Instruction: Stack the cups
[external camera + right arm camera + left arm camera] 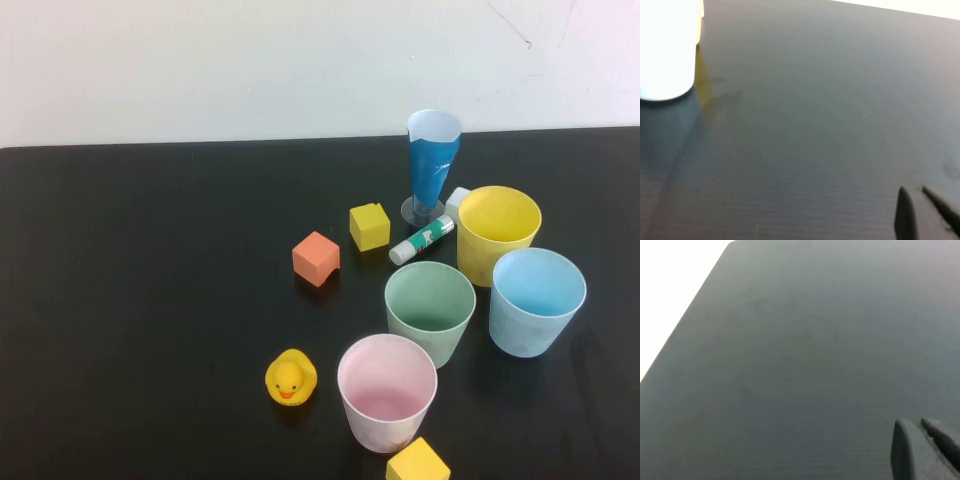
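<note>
High view, cups: the pink cup (387, 392), green cup (430, 311), blue cup (536, 300) and yellow cup (497, 233) all stand upright on the black tabletop (150, 300), on the robot's right side.
High view, how they sit: each cup is on its own. The green cup is between the pink and the yellow. The blue cup is just beside the yellow and the green. No cup is inside another.
High view, other things: a duck (290, 378) is near the pink cup. A yellow block (417, 463) is just in front of it. An orange block (316, 258), a second yellow block (369, 226), a marker (421, 240) and a tall blue glass (432, 165) lie farther back.
High view, arms: no arm or gripper shows here.
Left wrist view: the left gripper (925, 450) hangs over bare tabletop, away from the cups. Its jaws are pressed together and hold nothing.
Right wrist view: the right gripper (920, 212) is over the tabletop too. Its jaws are closed tight and empty. A pale cup (667, 47) stands well apart from it. I cannot tell which cup it is.
Done: nothing yet, I think. No cup is stacked.
Left to do: all of it. Three cups need to go inside a fourth, one at a time.
</note>
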Motion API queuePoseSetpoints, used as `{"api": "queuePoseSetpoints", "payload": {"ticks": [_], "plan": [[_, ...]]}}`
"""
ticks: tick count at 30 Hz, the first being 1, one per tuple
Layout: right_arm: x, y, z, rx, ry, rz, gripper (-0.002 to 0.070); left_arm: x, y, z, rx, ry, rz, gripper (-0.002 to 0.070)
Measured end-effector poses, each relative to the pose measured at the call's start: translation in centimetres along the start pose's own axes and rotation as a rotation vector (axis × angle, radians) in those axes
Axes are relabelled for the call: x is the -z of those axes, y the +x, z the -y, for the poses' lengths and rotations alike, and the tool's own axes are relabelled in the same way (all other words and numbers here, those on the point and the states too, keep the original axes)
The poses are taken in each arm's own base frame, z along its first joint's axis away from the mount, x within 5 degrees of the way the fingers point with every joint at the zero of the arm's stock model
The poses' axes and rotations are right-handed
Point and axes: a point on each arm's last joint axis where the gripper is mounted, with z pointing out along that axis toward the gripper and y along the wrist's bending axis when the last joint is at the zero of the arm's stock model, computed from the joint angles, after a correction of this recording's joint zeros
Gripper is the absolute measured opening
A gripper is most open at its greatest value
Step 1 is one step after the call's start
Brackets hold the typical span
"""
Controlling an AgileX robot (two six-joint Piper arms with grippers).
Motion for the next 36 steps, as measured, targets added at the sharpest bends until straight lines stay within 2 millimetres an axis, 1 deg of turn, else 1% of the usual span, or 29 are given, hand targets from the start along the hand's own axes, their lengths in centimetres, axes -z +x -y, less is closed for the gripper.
{"api": "queuePoseSetpoints", "payload": {"ticks": [20, 23, 25, 27, 28, 31, 34, 36], "plan": [[0.0, 0.0, 0.0, -0.003, 0.0, 0.0, -0.0003, 0.0, 0.0, 0.0, 0.0, 0.0, 0.0, -0.0002], [0.0, 0.0, 0.0, -0.006, 0.0, 0.0, -0.0003, 0.0, -0.1, 0.1, 0.034, 0.012, 0.012, -0.0002], [0.0, 0.0, 0.0, -0.037, -0.003, 0.0, -0.0003, 0.0, -0.2, 0.3, 0.114, 0.039, 0.023, -0.0002], [0.0, -0.1, -0.2, -0.131, -0.02, 0.004, -0.0003, 0.0, -0.3, 0.7, 0.233, 0.079, 0.034, -0.0002], [0.0, -0.1, -0.3, -0.188, -0.032, 0.007, -0.0003, 0.0, -0.5, 0.9, 0.319, 0.108, 0.038, -0.0002], [0.0, -0.3, -0.8, -0.465, -0.095, 0.018, -0.0003, 0.2, -1.0, 1.6, 0.619, 0.207, 0.054, -0.0002], [0.1, -0.7, -1.3, -0.788, -0.172, 0.022, -0.0002, 0.4, -1.7, 2.0, 0.923, 0.297, 0.074, -0.0002], [0.2, -0.9, -1.5, -0.894, -0.203, 0.024, -0.0003, 0.5, -2.1, 2.0, 1.078, 0.336, 0.091, -0.0003]]}}
